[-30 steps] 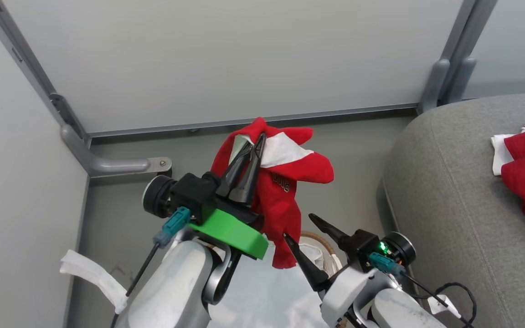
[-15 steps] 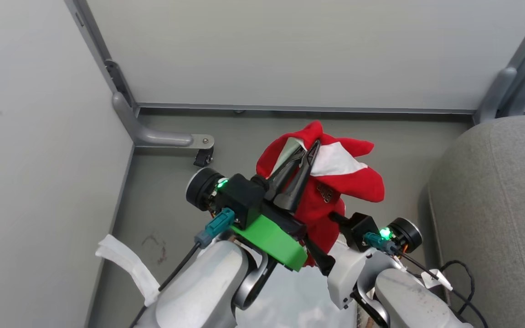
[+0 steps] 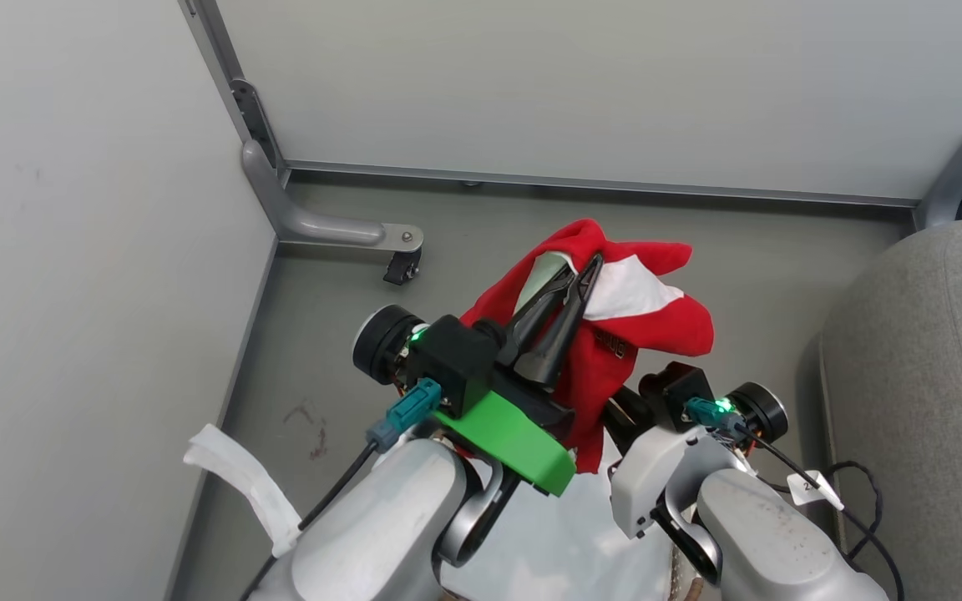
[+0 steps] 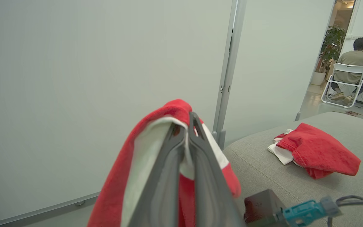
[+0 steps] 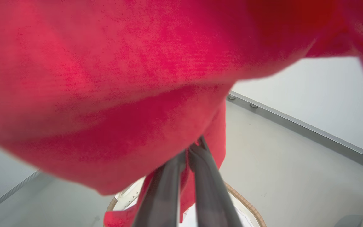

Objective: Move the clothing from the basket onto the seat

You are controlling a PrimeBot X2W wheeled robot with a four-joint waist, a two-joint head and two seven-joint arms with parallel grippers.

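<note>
I see my left gripper point(image 3: 584, 269) raised in the middle of the head view, its two long dark fingers pressed together and pinching the clothing point(image 3: 652, 327) at a fold where red cloth meets a broad white stripe. The garment drapes over the fingertips and hangs down in the air, held clear of the grey floor point(image 3: 339, 334). My right gripper point(image 5: 193, 148) sits lower and just to the right of the left one. In its own wrist view its fingers are closed on the hanging lower part of the same garment, with red cloth showing between them. Both grippers therefore grip the one piece, the left high and the right low. Below the cloth, the right wrist view shows a curve of the basket point(image 5: 246, 203), its brown woven rim and a bit of its pale perforated wall. The garment hangs above the basket and does not touch it. The seat point(image 3: 924, 359), a large grey cushion, lies at the right edge of the head view, apart from the held garment. In the left wrist view a second red and white garment point(image 4: 320, 153) lies crumpled on that cushion. Far beyond it, a person point(image 4: 356, 58) sits on a white chair point(image 4: 345, 78), back to me. Pale wall panels point(image 3: 531, 83) stand behind the floor.
</note>
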